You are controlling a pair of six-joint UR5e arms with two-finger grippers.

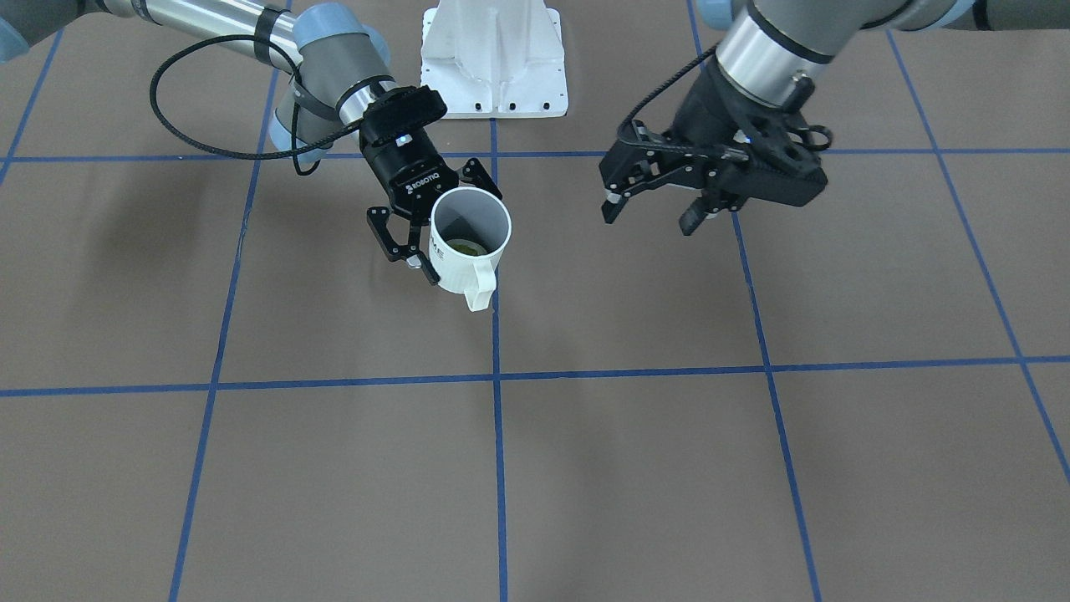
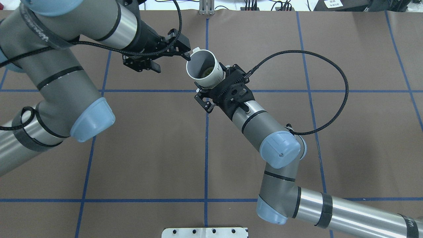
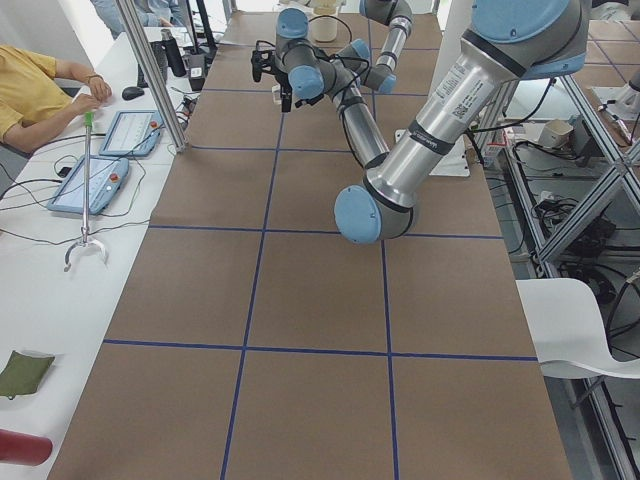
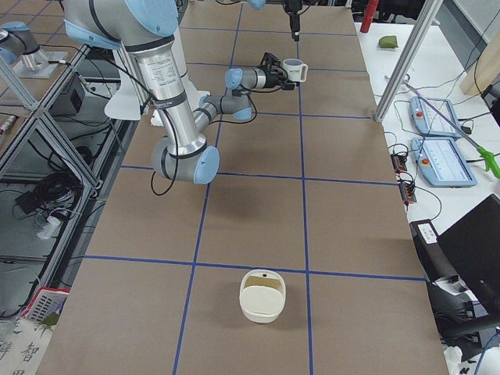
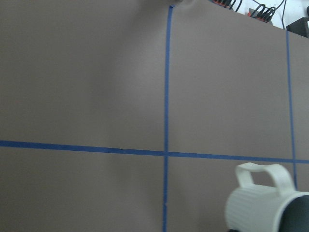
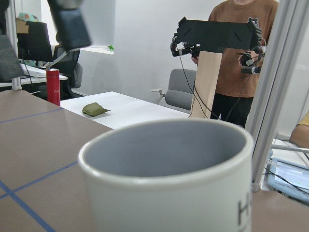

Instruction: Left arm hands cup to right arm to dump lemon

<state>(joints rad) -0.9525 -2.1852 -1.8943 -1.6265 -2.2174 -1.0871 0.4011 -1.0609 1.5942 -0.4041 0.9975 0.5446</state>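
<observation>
The white smooth cup (image 1: 466,251) hangs above the table, almost upright, with my right gripper (image 1: 451,230) shut on its body. A yellow-green lemon (image 1: 466,247) lies at the bottom of its grey inside. From overhead the cup (image 2: 202,67) sits at the tip of the right gripper (image 2: 211,81), its handle pointing away from the robot. My left gripper (image 1: 649,216) stands open beside the cup, apart from it and holding nothing. The left wrist view catches the cup (image 5: 260,205) at its lower right corner. The right wrist view is filled by the cup (image 6: 169,179) only in its lower middle.
A white base plate (image 1: 493,63) lies behind the grippers. The right arm's cable loop (image 2: 333,82) swings wide to its right. A cream container (image 4: 262,295) stands on the table's near end in the exterior right view. A person (image 3: 35,85) sits at a side desk.
</observation>
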